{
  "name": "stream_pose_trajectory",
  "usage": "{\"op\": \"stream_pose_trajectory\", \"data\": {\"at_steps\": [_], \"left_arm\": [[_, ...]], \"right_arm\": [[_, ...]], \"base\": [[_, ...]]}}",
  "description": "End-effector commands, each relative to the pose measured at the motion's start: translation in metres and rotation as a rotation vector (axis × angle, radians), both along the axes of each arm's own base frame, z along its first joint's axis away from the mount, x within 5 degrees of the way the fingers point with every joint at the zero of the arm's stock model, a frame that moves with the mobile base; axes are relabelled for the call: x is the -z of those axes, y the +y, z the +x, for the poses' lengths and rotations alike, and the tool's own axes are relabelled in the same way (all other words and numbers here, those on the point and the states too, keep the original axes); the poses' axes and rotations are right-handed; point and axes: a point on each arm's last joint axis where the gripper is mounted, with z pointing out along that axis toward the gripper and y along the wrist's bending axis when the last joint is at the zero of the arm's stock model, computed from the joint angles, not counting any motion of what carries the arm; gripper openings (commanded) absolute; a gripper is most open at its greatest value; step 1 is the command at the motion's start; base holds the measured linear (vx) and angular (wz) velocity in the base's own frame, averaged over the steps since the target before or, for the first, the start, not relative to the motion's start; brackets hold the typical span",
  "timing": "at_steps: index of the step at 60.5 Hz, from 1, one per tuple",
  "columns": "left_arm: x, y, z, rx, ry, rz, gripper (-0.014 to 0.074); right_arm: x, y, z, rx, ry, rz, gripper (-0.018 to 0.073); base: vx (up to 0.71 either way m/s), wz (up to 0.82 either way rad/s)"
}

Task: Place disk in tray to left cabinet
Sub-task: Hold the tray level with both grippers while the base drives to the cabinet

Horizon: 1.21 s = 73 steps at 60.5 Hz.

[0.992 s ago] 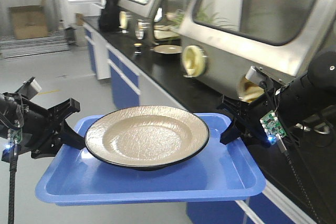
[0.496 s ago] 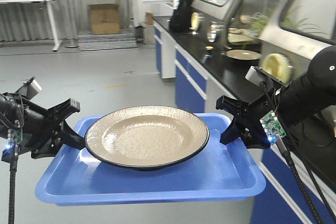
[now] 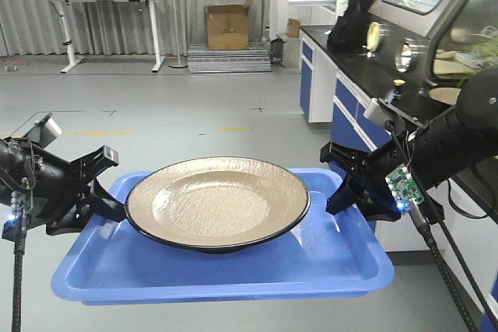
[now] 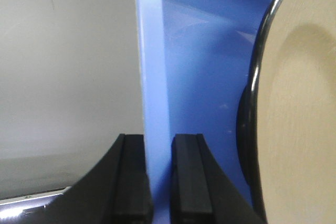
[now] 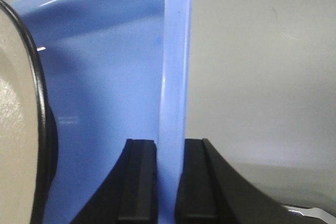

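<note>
The tan disk [image 3: 218, 201] with its black rim lies flat in the middle of the blue tray [image 3: 327, 266], which hangs in the air between my two arms. My left gripper [image 3: 111, 206] is shut on the tray's left rim [image 4: 156, 129], one finger on each side of it. My right gripper [image 3: 340, 192] is shut on the tray's right rim [image 5: 172, 124] in the same way. The disk's edge [image 4: 294, 103] [image 5: 16, 114] shows in both wrist views. The cabinet is in view on the right.
A lab counter with blue cupboards [image 3: 354, 106] and glove boxes runs along the right, close to my right arm. Ahead lies grey floor [image 3: 156, 114], with a cardboard box [image 3: 226, 27] and a white bench [image 3: 101, 5] at the far wall.
The background has swept to the right across the three frames, so the base is turning left. The tray, the disk and both grippers keep the same places in the picture.
</note>
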Motion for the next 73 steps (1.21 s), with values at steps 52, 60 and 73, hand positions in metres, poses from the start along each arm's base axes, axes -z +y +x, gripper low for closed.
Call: {"op": "stream_pose_trajectory", "data": {"at_steps": [52, 60, 73], "left_arm": [[-0.0434, -0.0211, -0.0175, 0.031, -0.066, -0.223, 0.0000], [-0.0434, -0.0211, -0.0174, 0.030, -0.067, -0.223, 0.0000], [-0.0434, -0.0211, -0.0174, 0.030, -0.067, -0.223, 0.0000]], "right_arm": [[-0.0426, 0.0204, -0.0174, -0.037, -0.084, 0.211, -0.0006], [-0.0425, 0.0204, -0.0176, -0.038, -0.082, 0.210, -0.0006], [-0.0425, 0.0204, -0.0176, -0.038, -0.082, 0.210, -0.0006]], "base": [[0.45, 0.10], [0.58, 0.07], [0.59, 0.08]]}}
